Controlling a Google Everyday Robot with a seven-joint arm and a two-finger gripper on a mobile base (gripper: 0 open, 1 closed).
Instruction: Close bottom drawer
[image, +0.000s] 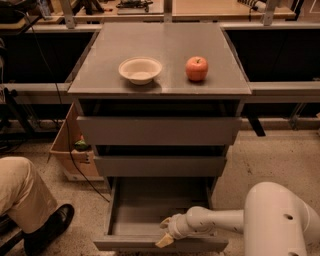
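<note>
The bottom drawer (150, 205) of the grey cabinet is pulled far out, an empty shallow grey box with a slim front (130, 244) at the lower edge of the camera view. My white arm (225, 221) reaches in from the lower right. My gripper (166, 235) sits at the drawer's front edge, near its middle, with pale fingertips (164, 241) touching the top of the front. The two drawers above, the mid-sized one (160, 166) and the tallest one (160, 131), stand slightly out.
A cream bowl (140, 69) and a red apple (197, 68) sit on the cabinet top (160, 45). A person's leg and black shoe (47, 227) are at the lower left. A cardboard box (75, 152) stands left of the cabinet. Benches run behind.
</note>
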